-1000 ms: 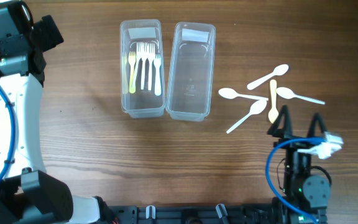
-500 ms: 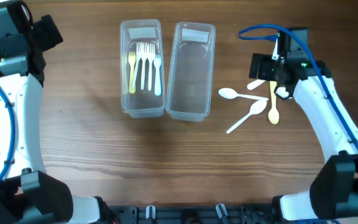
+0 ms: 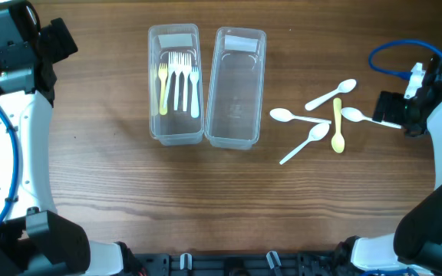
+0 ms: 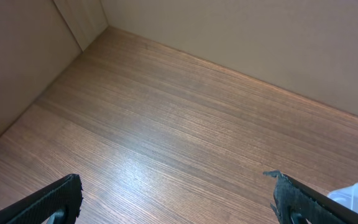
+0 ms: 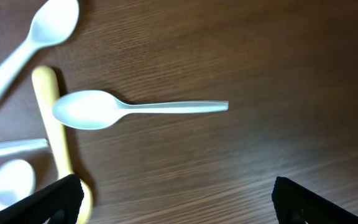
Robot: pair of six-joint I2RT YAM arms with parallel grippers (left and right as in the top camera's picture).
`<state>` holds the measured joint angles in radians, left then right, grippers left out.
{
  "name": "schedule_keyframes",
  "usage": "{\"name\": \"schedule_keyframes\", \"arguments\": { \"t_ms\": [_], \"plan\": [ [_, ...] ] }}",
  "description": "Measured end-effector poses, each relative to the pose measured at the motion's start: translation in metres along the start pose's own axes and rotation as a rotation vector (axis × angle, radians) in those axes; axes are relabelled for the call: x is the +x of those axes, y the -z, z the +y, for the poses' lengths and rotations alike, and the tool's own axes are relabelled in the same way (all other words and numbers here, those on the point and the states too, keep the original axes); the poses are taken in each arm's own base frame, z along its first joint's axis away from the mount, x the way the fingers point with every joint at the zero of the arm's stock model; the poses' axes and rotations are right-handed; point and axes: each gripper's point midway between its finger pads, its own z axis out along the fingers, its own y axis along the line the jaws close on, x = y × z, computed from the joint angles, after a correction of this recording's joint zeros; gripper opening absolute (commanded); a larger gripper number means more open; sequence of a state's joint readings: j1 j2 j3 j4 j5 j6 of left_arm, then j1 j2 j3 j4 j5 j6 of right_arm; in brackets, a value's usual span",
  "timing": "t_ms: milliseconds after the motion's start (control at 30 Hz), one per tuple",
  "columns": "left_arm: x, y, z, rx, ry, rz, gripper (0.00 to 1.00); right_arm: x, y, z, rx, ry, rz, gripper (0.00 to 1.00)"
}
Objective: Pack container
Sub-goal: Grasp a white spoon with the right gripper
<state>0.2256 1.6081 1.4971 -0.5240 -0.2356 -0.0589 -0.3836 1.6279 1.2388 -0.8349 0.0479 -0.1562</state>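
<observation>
Status: left end effector (image 4: 178, 200) is over the far left corner of the counter (image 3: 90, 176), released, fingers spread wide above bare wood.

Near centre we see two clear containers side by side, long walls touching or nearly so; we cannot tell which. The left container (image 3: 176, 129) holds four white forks (image 3: 183, 80) and one yellow fork (image 3: 163, 90), all lying lengthwise with tines toward the far end. The right container (image 3: 236, 92) stands just beside it.

Further right, loose on the counter, we count four white spoons (image 3: 294, 117) and one yellow spoon (image 3: 337, 126) in a loose cluster. The rightmost white spoon (image 5: 135, 109) lies with its bowl against the yellow handle and its own handle pointing right.

The right end effector (image 5: 178, 200) hangs near that handle's end, released, fingers wide apart. In the wrist view the spoon lies ahead of them, untouched.
</observation>
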Motion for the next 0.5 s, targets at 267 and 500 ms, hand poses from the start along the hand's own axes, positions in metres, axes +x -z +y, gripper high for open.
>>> {"name": "schedule_keyframes", "arguments": {
  "t_ms": [267,500],
  "plan": [
    [0.001,0.0,0.0,0.0,-0.001,0.004,1.0,-0.019,-0.001,-0.003,-0.042,0.705,-0.116,0.9],
    [0.003,0.0,0.0,-0.002,-0.003,0.013,1.0,0.021,-0.098,0.024,-0.271,0.831,0.052,0.89]
  ]
}}
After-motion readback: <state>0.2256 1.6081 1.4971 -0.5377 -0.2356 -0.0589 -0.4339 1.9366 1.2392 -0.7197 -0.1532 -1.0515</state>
